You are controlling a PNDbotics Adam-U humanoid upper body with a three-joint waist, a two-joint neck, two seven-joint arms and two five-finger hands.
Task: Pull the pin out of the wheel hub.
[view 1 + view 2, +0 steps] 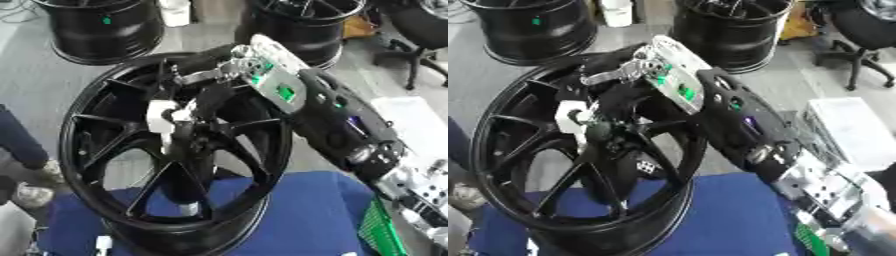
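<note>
Pin (160, 116) at hub, right hand (197, 102) touching

The wheel hub (175, 150) looks glossy black metal, resting on matt blue cloth (306, 215); the pin (160, 116) seems white plastic.

wheel hub (175, 150) on cloth (297, 215), hand (206, 75) above
</note>
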